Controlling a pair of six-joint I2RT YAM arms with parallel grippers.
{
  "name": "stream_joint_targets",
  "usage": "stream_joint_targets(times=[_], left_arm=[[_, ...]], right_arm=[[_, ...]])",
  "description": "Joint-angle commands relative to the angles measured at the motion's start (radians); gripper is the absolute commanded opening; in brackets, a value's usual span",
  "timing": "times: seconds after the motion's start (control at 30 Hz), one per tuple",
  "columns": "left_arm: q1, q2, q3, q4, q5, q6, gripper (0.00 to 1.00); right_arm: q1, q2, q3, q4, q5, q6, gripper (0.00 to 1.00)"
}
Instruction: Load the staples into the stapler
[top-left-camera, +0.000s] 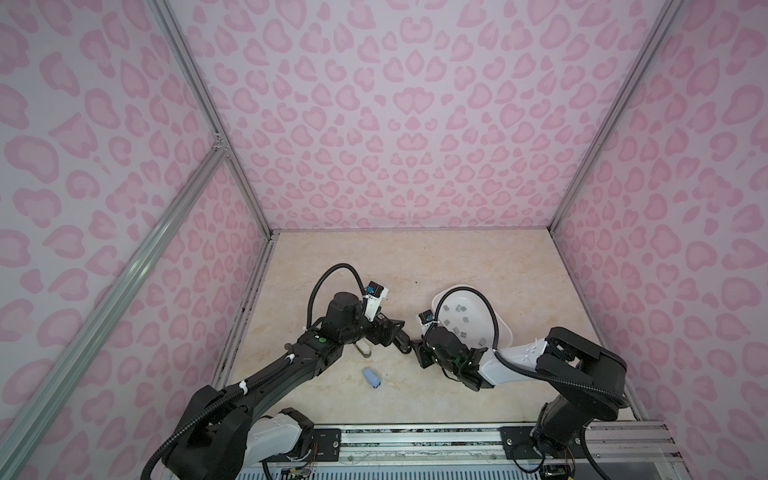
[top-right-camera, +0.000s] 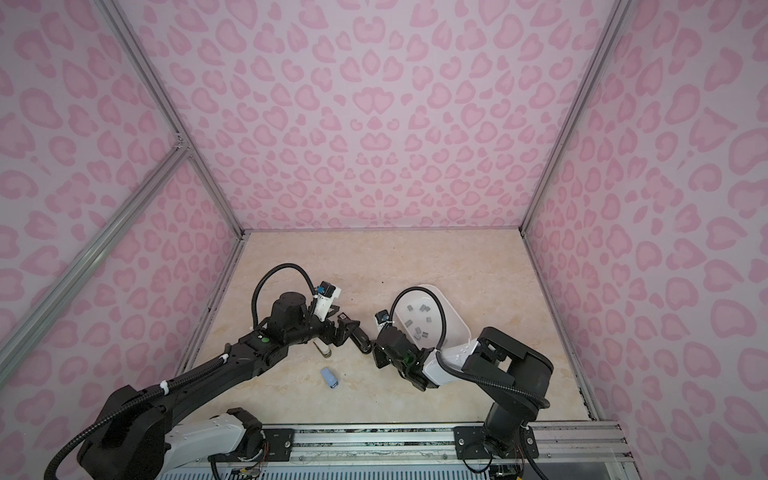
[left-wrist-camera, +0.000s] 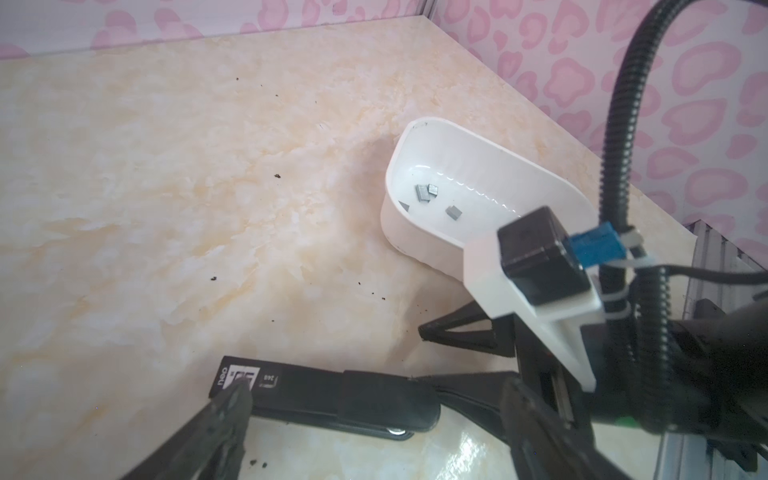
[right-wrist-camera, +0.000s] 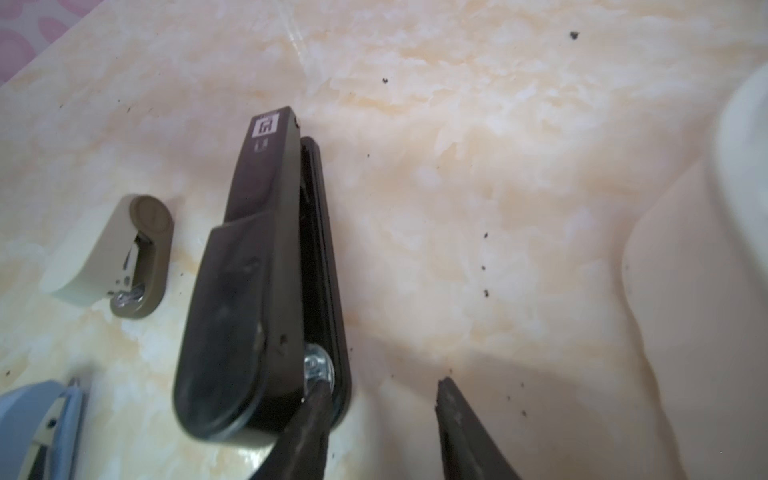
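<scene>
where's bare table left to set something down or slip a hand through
Free: the far table strip behind the white tray; the near patch between blue stapler and right arm. Crowded: the middle, left tool and right tool meet at the black stapler, beige stapler alongside.

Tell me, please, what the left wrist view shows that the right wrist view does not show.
Only the left wrist view shows the grey staples lying in the white tray. Only the right wrist view shows the beige stapler and the blue stapler. Both show the black stapler lying on the marbled table.
</scene>
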Motion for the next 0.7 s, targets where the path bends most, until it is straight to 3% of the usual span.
stream_joint_targets(times=[0.0,0.43,0.67], left_arm=[[0.0,-0.027,0.016,0.015,-0.056,-0.014,0.95],[-0.001,-0.091,0.013,-0.021,-0.097,-0.01,0.96],[0.0,-0.247,0.022,-0.104,-0.102,-0.066,0.98]], right_arm=[[0.03,-0.015,-0.037,0.029,0.065,0.014,0.47],[0.074,0.066,0.048,0.072,0.073,-0.022,0.59],[0.056,0.095,0.101,0.058,0.134,-0.047,0.48]])
